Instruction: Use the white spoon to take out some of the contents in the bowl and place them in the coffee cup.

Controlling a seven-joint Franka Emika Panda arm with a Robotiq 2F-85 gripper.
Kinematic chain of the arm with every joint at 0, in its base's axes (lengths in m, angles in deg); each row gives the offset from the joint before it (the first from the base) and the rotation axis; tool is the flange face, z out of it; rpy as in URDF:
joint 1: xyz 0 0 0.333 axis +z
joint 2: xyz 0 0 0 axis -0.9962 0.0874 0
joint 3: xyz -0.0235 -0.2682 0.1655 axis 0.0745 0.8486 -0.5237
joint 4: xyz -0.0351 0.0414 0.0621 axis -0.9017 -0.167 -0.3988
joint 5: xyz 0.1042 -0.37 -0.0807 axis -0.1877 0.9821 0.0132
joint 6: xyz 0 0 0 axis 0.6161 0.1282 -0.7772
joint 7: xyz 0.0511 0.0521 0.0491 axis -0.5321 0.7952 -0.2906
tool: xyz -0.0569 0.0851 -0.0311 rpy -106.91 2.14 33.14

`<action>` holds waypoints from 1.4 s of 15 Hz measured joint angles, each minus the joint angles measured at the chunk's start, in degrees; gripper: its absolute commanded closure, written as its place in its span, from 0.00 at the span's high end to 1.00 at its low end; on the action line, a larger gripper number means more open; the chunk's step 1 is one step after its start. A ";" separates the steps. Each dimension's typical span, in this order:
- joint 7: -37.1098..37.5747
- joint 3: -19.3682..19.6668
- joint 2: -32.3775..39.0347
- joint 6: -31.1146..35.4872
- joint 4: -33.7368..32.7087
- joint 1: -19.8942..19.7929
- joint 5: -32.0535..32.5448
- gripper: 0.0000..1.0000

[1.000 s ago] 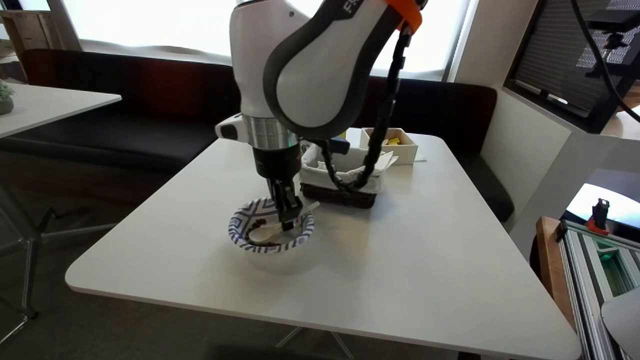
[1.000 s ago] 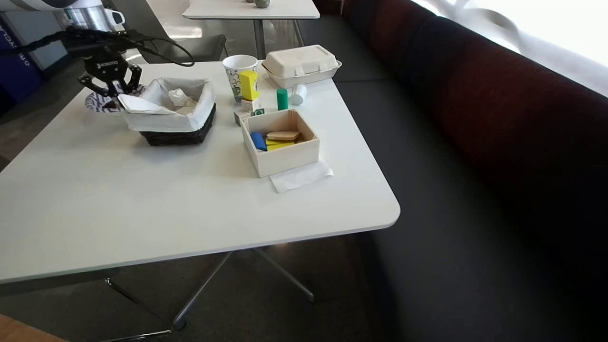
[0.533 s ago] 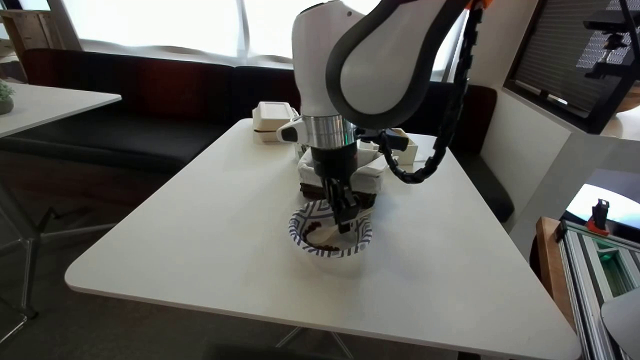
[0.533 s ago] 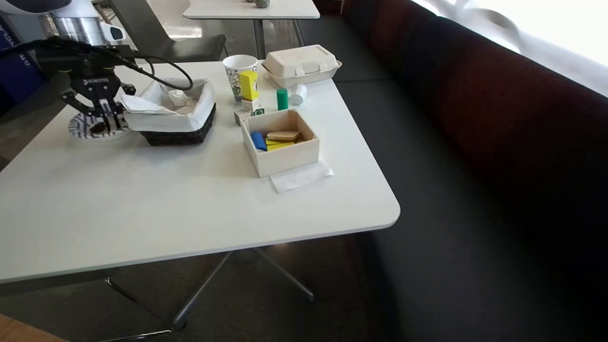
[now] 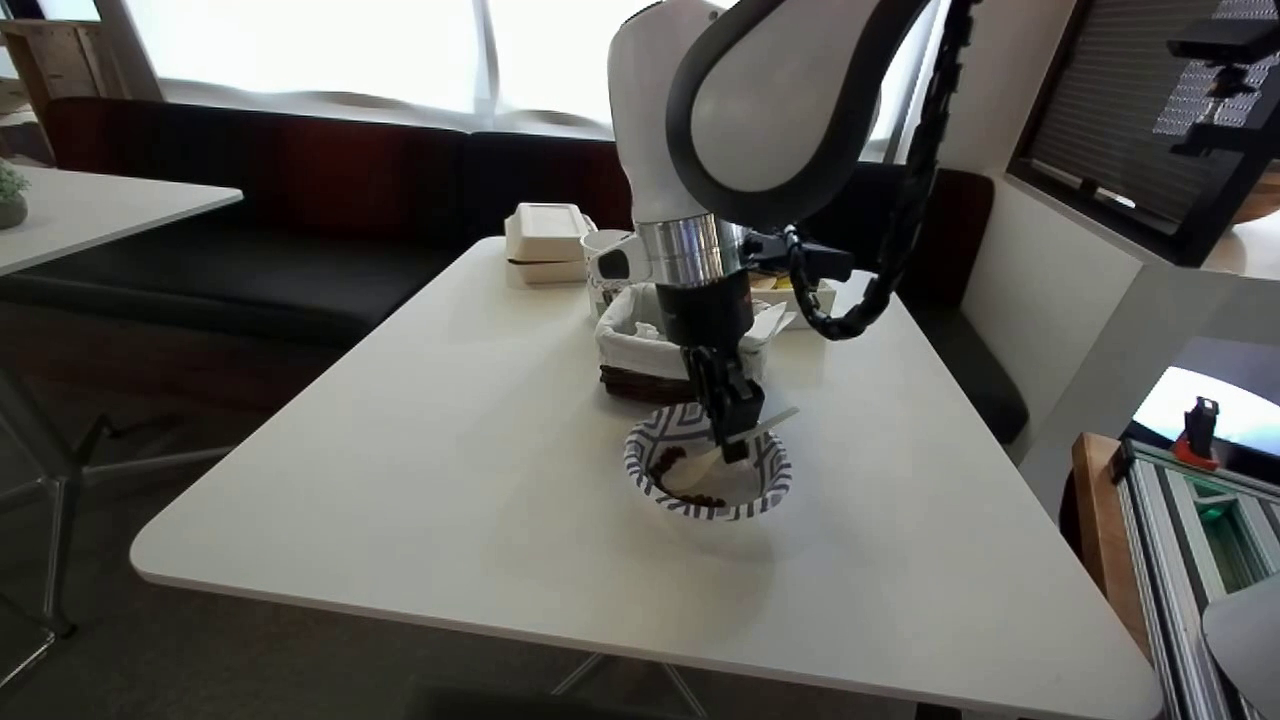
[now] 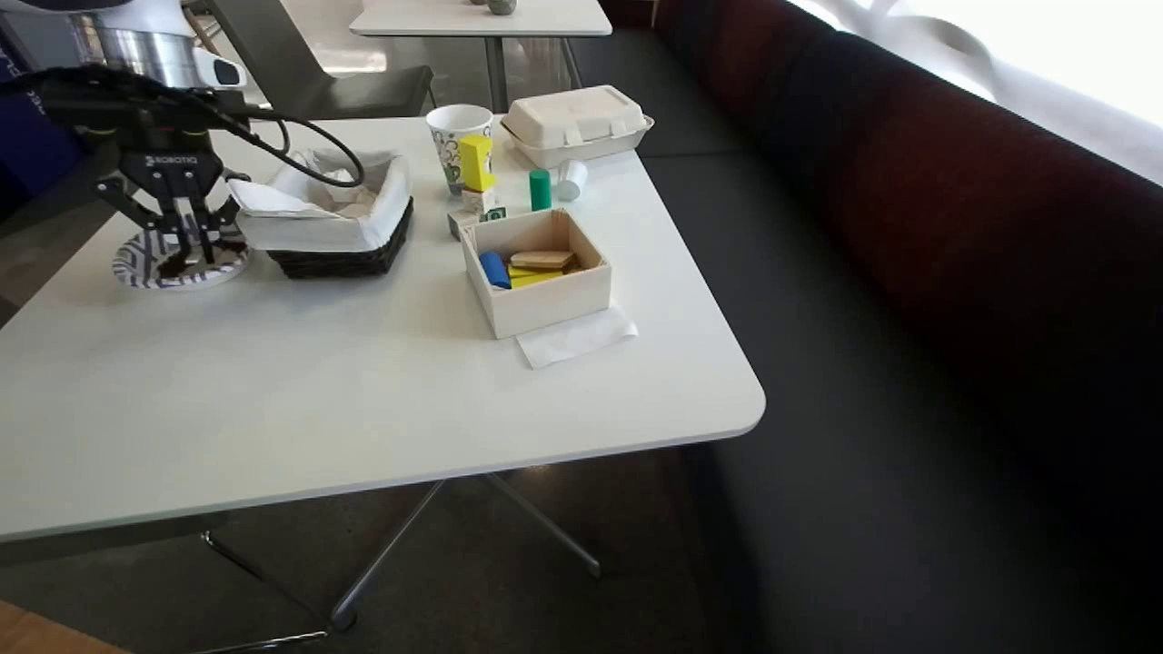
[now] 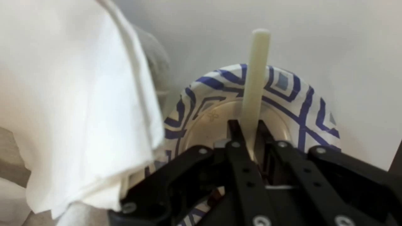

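Two fingers (image 7: 235, 147) of the black claw (image 7: 248, 130) are clenched on the slim handle of the white spoon (image 7: 257, 69), grasping it partway along. Its free end slants up past the rim of the patterned bowl (image 7: 287, 84), and its head lies down inside the bowl, close to the dark reddish-brown contents (image 5: 667, 462) (whether it touches them, I cannot tell). In both exterior views the fingertips fall within the bowl's outline; how deep they reach is unclear.

Just beside the bowl is a dark wicker basket (image 6: 341, 263) with a white liner (image 6: 318, 234), and a folded white sheet (image 7: 94, 110) sticks out over its edge.

Farther out, the coffee cup (image 6: 445, 150) stands upright on the white surface (image 6: 363, 391), well apart from the spoon; in an exterior view a yellow block (image 6: 475, 163) covers part of its side. Near the cup are a closed takeout box (image 6: 577, 123) and an upright green cylinder (image 6: 540, 190). A pale wooden box (image 6: 554, 302) holds a blue piece (image 6: 494, 271) and yellow and wood-coloured ones (some overlapping), with a slip of paper (image 6: 581, 341) lying at its foot.
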 measured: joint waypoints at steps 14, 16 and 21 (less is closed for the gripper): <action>5.25 2.24 -3.55 -8.97 -1.82 1.64 -0.29 0.04; 6.70 2.46 -2.94 -10.12 -2.57 1.99 -0.19 0.04; 9.76 2.99 -1.02 -13.75 -3.98 2.61 0.08 0.04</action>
